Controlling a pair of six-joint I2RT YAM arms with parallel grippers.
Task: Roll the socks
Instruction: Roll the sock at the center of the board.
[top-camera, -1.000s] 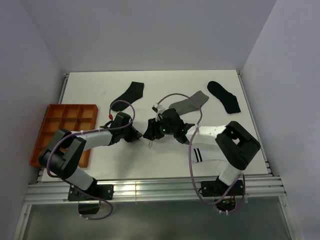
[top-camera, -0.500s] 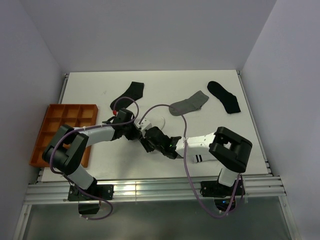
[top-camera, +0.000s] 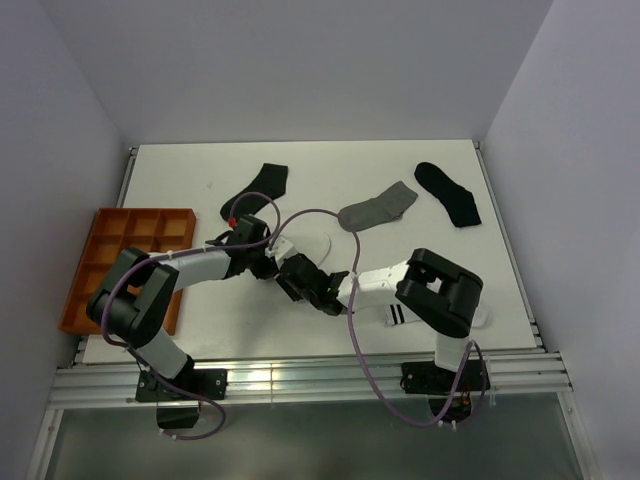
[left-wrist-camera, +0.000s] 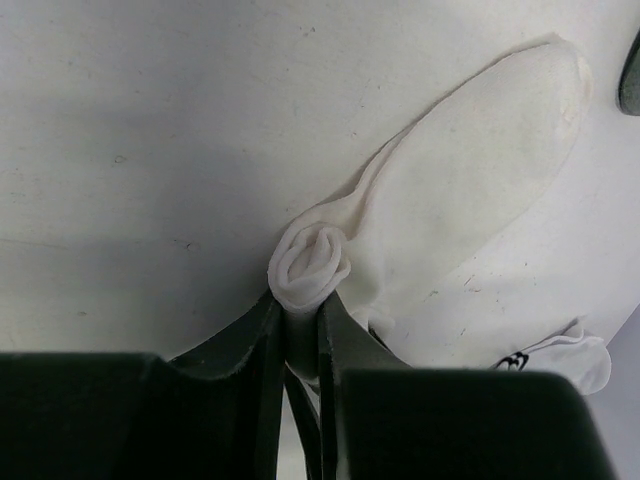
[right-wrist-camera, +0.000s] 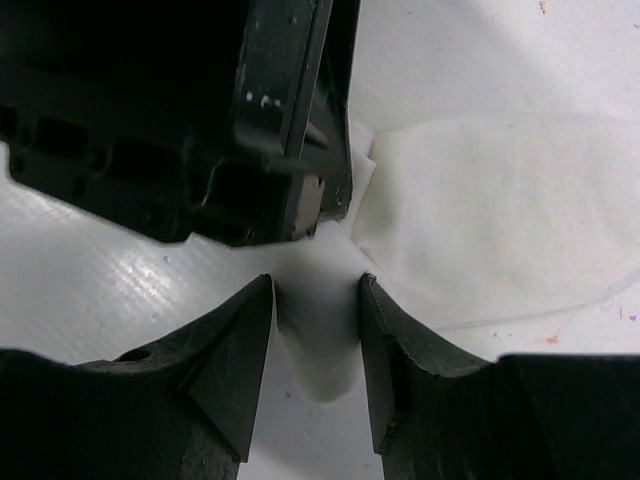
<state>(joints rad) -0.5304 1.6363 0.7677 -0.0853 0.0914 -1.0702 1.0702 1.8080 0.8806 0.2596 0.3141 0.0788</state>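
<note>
A plain white sock (left-wrist-camera: 470, 190) lies on the table, one end wound into a small roll (left-wrist-camera: 310, 262). My left gripper (left-wrist-camera: 297, 312) is shut on that roll from above. In the right wrist view the same roll (right-wrist-camera: 318, 335) sits between my right gripper's (right-wrist-camera: 316, 285) fingers, which touch it on both sides, directly facing the left gripper (right-wrist-camera: 250, 120). From above, the two grippers (top-camera: 265, 262) (top-camera: 293, 277) meet at the table's middle, hiding most of the white sock (top-camera: 318, 244). A grey sock (top-camera: 378, 208) lies flat behind. A striped sock (top-camera: 396, 313) lies under the right arm.
Two black socks (top-camera: 262, 183) (top-camera: 447, 192) lie flat near the back of the table. An orange compartment tray (top-camera: 130, 262) rests at the left edge. White walls close in the table on three sides.
My right arm lowered and turned its gripper and now closes on the roll beside the left gripper. The left gripper shifted slightly back, still holding the roll.
</note>
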